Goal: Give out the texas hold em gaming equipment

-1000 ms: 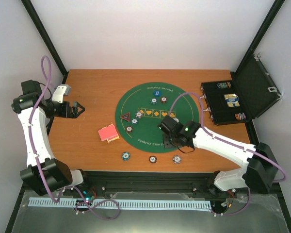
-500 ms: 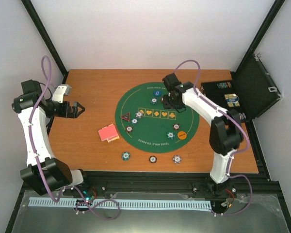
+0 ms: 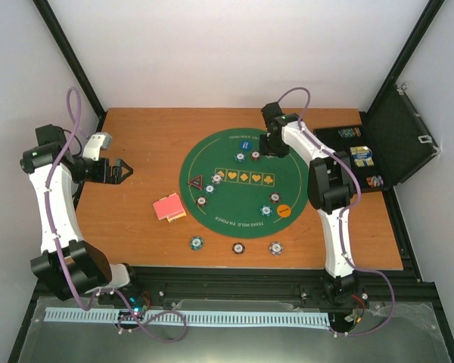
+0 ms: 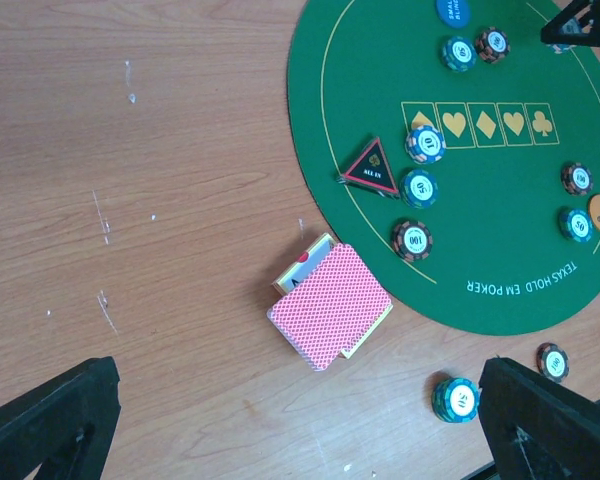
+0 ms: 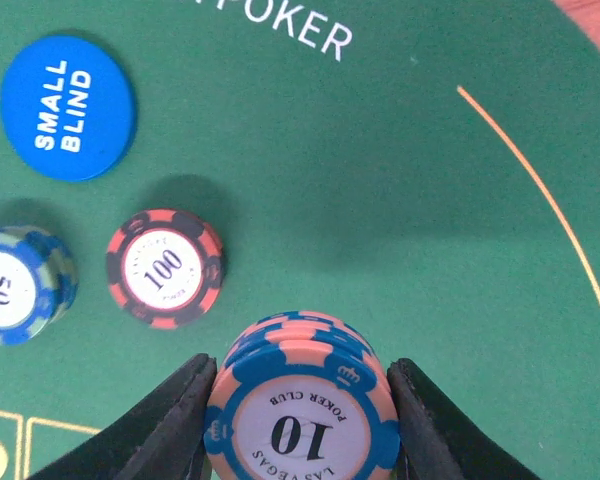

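My right gripper (image 5: 302, 375) is shut on a short stack of blue-and-salmon "10" poker chips (image 5: 302, 425), one finger pressed to each side. In the top view it (image 3: 271, 149) hangs over the far part of the green mat (image 3: 227, 215). Just beyond the stack lie a red-black "100" chip (image 5: 165, 268), a blue "50" chip (image 5: 15, 285) and the blue small-blind button (image 5: 68, 107). The pink-backed cards (image 4: 332, 305) lie on the wood by the mat's left rim. My left gripper (image 3: 125, 170) stands open over bare wood, its fingers (image 4: 50, 420) wide apart.
A black triangular marker (image 3: 198, 181) and an orange button (image 3: 284, 211) lie on the mat among several chips. Three chips (image 3: 238, 247) sit on the wood near the front edge. The black case (image 3: 363, 159) stands open at the far right.
My right arm has swung from the mat's near right side to its far side, uncovering the orange button. The left arm has not moved.
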